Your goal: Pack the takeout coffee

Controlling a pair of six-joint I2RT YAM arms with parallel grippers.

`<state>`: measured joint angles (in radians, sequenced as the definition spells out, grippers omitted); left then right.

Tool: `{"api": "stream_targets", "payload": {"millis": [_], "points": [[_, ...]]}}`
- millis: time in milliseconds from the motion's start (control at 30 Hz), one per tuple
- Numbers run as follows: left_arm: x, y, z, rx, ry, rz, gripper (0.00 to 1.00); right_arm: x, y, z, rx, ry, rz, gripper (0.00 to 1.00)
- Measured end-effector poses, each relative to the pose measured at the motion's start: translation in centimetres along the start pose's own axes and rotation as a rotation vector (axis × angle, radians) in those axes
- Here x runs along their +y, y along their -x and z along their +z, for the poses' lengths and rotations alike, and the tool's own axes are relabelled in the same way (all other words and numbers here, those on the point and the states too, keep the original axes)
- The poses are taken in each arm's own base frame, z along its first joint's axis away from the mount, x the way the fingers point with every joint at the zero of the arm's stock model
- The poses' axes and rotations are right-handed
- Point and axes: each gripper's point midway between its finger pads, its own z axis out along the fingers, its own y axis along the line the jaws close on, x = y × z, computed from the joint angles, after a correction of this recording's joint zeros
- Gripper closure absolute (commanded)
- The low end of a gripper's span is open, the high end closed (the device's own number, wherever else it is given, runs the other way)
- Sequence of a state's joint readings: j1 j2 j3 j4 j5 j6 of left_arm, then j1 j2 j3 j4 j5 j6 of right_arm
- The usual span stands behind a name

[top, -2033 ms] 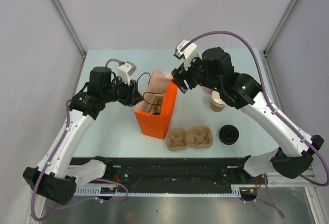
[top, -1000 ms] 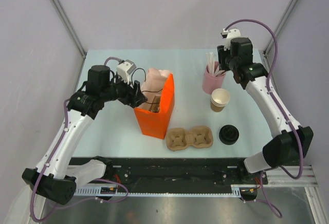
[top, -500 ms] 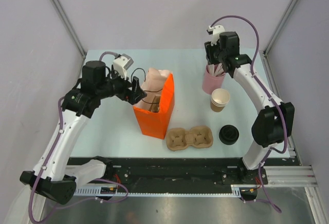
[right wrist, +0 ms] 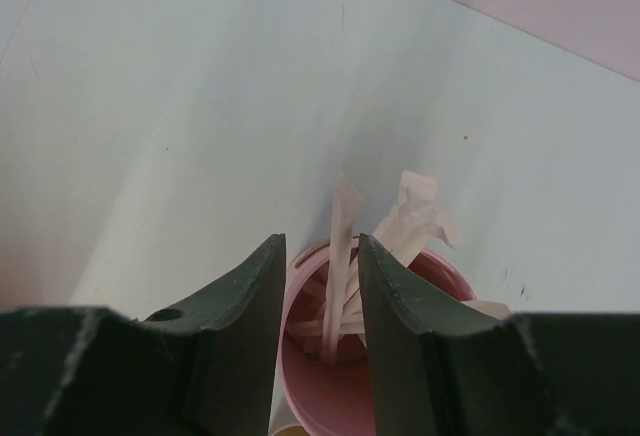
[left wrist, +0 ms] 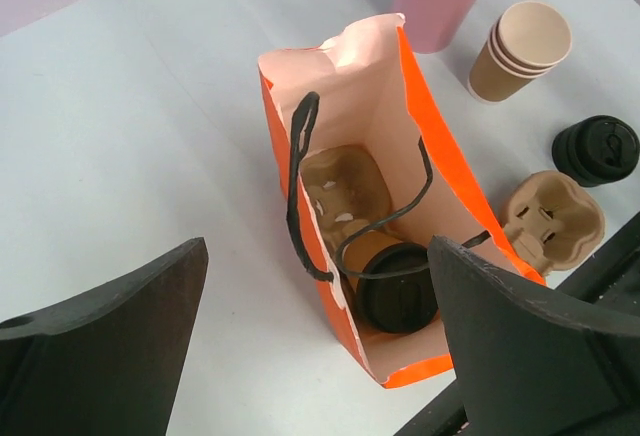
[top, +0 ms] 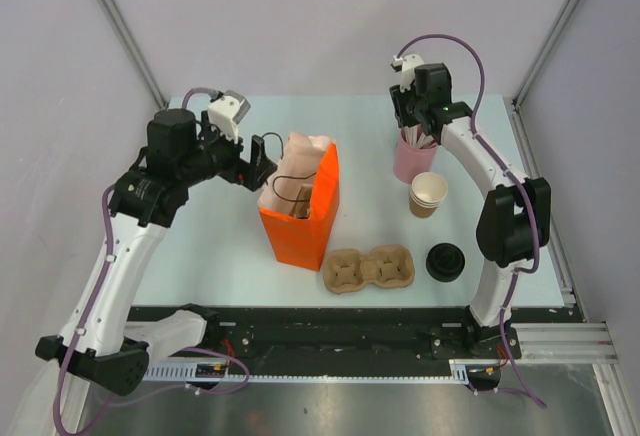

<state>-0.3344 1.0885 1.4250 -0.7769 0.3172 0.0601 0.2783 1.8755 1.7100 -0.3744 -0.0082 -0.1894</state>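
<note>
One orange bag (top: 300,231) stands at the centre of the overhead view. In it are one lidded coffee cup (left wrist: 397,296) and one cup carrier (left wrist: 340,186). A second carrier (top: 368,268) lies at lower centre, making two. At right are one stack of open cups (left wrist: 522,51), seemingly three, one pink holder (top: 411,161) of straws (right wrist: 340,256) too bunched to count, and one small stack of black lids (top: 446,261).

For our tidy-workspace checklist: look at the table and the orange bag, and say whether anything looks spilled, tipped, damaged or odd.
Nothing is spilled or tipped. One small oddity: one black handle cord of the orange bag droops inside it, lying across the lid of the takeout coffee.
</note>
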Motion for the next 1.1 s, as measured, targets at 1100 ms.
{"api": "stream_targets", "payload": {"millis": [1100], "points": [[6.2, -1.8, -0.5, 0.039, 0.22, -0.042, 0.01, -1.0, 7.2, -9.7, -0.241, -0.066, -0.086, 1.0]]}}
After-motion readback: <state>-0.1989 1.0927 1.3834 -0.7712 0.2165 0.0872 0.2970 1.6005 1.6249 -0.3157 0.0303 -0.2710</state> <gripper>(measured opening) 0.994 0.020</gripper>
